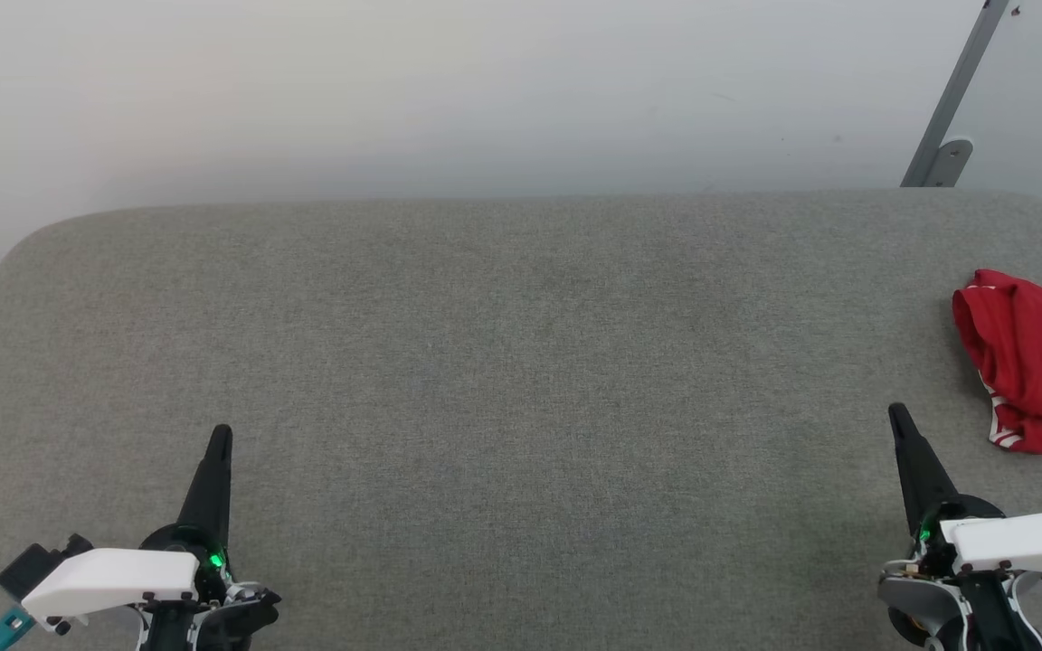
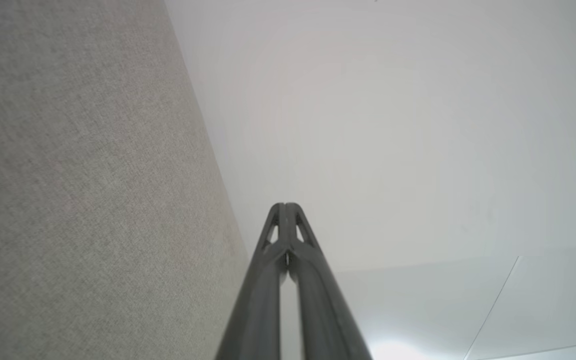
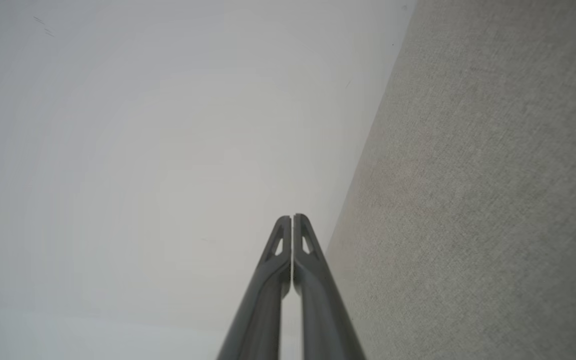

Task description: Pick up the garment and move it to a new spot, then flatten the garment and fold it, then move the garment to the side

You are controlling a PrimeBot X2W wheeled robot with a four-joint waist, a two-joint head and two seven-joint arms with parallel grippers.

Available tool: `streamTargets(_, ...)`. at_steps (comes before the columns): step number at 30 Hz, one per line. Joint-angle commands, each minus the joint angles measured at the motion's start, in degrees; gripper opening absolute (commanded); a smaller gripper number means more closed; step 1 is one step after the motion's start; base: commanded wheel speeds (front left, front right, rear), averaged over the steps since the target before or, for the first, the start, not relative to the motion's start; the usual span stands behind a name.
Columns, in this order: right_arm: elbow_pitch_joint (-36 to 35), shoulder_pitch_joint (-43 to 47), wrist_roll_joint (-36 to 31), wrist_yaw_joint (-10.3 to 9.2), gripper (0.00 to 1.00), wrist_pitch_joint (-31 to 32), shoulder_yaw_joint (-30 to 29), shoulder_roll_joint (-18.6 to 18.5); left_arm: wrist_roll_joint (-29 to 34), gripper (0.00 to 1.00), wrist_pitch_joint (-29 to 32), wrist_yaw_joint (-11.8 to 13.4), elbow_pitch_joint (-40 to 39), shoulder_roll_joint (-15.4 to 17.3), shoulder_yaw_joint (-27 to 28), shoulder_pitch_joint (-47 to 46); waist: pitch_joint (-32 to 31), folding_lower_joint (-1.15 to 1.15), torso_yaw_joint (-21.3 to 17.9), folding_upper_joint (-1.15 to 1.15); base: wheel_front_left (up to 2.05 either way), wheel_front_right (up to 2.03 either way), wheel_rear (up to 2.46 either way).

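Note:
The garment (image 1: 1032,357) is a bright red bundle with thin white stripes at its lower edge, lying folded at the far right of the grey fabric table (image 1: 503,344), partly cut off by the head view's right edge. My right gripper (image 1: 896,416) is shut and empty, a short way left of and nearer than the garment, not touching it. At the lower left my left gripper (image 1: 222,434) is also shut and empty, far from the garment. Both wrist views show the closed fingertips, left gripper (image 2: 285,206) and right gripper (image 3: 291,218), pointing toward the pale wall.
A pale wall (image 1: 485,90) rises right behind the table's rounded far edge. A grey metal bracket (image 1: 946,136) leans against the wall at the upper right. The table's left corner (image 1: 5,262) curves off toward a dark floor strip.

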Motion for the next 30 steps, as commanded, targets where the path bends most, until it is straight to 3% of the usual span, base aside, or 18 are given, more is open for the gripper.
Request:
streamTargets(1, 0.01, -0.83, 0.97, -0.01, 0.0, 0.26, -0.2, 0.21, -0.92, 0.0, 0.27, -0.15, 0.04, 0.01, 0.23, -0.92, 0.0, 0.0, -0.01, 0.0, 0.0, 0.0, 0.0)
streamTargets(19, 0.69, -1.99, 7.89, -0.02, 0.0, 2.39, -0.5, 0.65, -6.97, 0.0, 2.32, -0.18, 1.11, -0.77, 0.76, -2.32, 0.03, 0.0, -0.24, 0.0, 0.0, 0.0, 0.0)
streamTargets(30, 0.69, -1.75, 7.76, -0.02, 0.0, 2.28, -0.49, 0.61, -6.83, 0.0, 2.45, -0.18, 1.1, -0.81, 0.83, -2.28, 0.03, 0.0, -0.24, 0.0, 0.0, 0.0, 0.0)
